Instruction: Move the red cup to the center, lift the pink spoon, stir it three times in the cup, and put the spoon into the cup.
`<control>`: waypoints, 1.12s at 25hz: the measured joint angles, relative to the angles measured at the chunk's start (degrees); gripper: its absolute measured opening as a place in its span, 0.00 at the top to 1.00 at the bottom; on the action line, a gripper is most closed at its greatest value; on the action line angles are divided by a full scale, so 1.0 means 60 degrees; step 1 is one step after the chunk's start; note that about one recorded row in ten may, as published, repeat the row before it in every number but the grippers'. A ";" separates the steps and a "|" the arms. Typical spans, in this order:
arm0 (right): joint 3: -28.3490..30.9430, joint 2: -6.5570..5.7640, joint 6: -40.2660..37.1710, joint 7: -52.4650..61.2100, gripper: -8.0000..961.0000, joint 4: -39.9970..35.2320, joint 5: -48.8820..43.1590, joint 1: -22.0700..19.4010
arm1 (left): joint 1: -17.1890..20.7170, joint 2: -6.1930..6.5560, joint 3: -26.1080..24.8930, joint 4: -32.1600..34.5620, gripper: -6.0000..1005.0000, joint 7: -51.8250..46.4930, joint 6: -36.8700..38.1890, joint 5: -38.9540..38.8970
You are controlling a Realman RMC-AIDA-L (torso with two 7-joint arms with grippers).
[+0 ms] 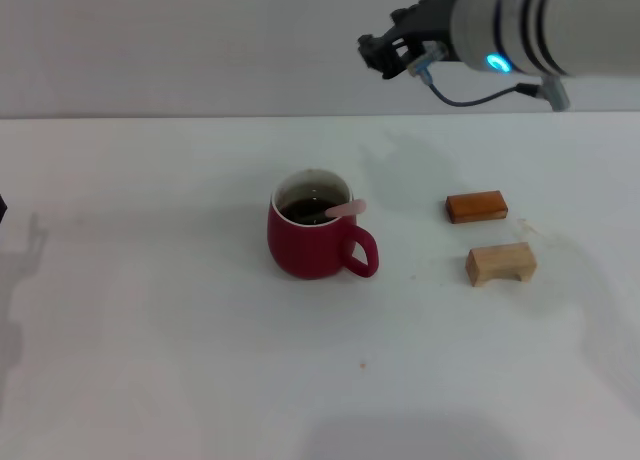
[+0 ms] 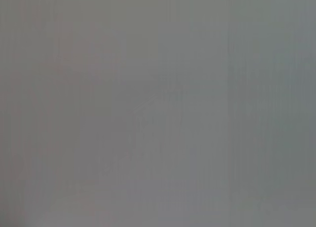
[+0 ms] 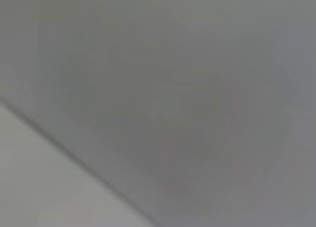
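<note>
White and plain, the desk (image 1: 150, 360) carries the red cup (image 1: 312, 238) near its middle, handle turned toward the robot's right, with the pink spoon (image 1: 343, 209) standing in the dark liquid and its pale handle leaning on the rim. Well to the cup's right lie an orange block (image 1: 476, 207) and a tan block (image 1: 500, 264). Raised high above the desk's far edge, the right arm reaches leftward with its pincer (image 1: 376, 53) holding nothing, though I cannot tell how its fingers are set.

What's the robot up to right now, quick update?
Right gripper raised above the table's far side, empty. Pink spoon in red cup, mid-table. Left arm out of view. Nothing blocking.
</note>
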 joint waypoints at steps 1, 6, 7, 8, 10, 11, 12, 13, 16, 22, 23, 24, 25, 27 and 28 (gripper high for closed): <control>-0.0129 -0.0004 -0.0633 0.0010 0.57 0.0171 -0.0004 -0.0434 | 0.0016 0.0000 -0.0004 -0.0005 0.19 0.0000 0.0024 0.0000; -0.0679 0.0011 -0.3950 -0.0866 0.57 0.0658 -0.0019 -0.2420 | 0.0055 0.0000 -0.0013 -0.0007 0.19 0.0000 0.0136 0.0002; -0.0679 0.0011 -0.3950 -0.0866 0.57 0.0658 -0.0019 -0.2420 | 0.0057 0.0000 -0.0013 -0.0009 0.19 0.0000 0.0145 0.0010; -0.0801 0.0021 -0.4608 -0.1103 0.57 0.0727 -0.0020 -0.2873 | 0.0058 0.0003 -0.0013 -0.0008 0.19 0.0000 0.0147 0.0006; -0.1077 0.0025 -0.6063 -0.1478 0.57 0.0786 -0.0020 -0.3686 | 0.0060 0.0008 -0.0013 -0.0008 0.19 0.0000 0.0150 0.0005; -0.1215 0.0026 -0.6710 -0.1671 0.57 0.0787 -0.0020 -0.4046 | 0.0060 0.0010 -0.0012 -0.0008 0.19 0.0000 0.0152 0.0003; -0.1337 0.0029 -0.7336 -0.1900 0.57 0.0749 -0.0020 -0.4384 | 0.0060 0.0011 -0.0012 -0.0008 0.19 0.0000 0.0153 0.0005; -0.1519 0.0038 -0.8192 -0.2193 0.57 0.0654 -0.0021 -0.4835 | 0.0059 0.0011 -0.0011 -0.0008 0.19 0.0000 0.0154 0.0006; -0.1861 0.0077 -1.0506 -0.2591 0.57 0.0141 -0.0018 -0.5797 | 0.0053 0.0013 -0.0009 -0.0007 0.19 0.0000 0.0155 0.0006; -0.2473 0.0117 -1.4524 -0.2787 0.57 -0.2022 0.0748 -0.6902 | 0.0050 0.0009 -0.0091 -0.0007 0.19 0.0000 0.0246 0.0007; -0.2599 0.0118 -1.5084 -0.2905 0.57 -0.2454 0.0908 -0.6995 | 0.0062 0.0008 -0.0092 -0.0007 0.19 0.0000 0.0313 0.0005; -0.2746 0.0118 -1.5656 -0.3053 0.57 -0.2872 0.1130 -0.7072 | 0.0072 0.0007 -0.0093 -0.0007 0.19 0.0000 0.0389 0.0006; -0.2895 0.0115 -1.6200 -0.3155 0.57 -0.3208 0.1408 -0.7129 | 0.0090 0.0007 -0.0093 -0.0007 0.19 0.0000 0.0471 0.0003; -0.3285 0.0090 -1.7433 -0.3302 0.57 -0.3872 0.2254 -0.7232 | 0.0134 0.0005 -0.0090 -0.0007 0.19 0.0000 0.0663 0.0004; -0.3468 0.0080 -1.7977 -0.3326 0.57 -0.4167 0.2713 -0.7274 | 0.0158 0.0003 -0.0089 -0.0007 0.19 -0.0024 0.0729 0.0003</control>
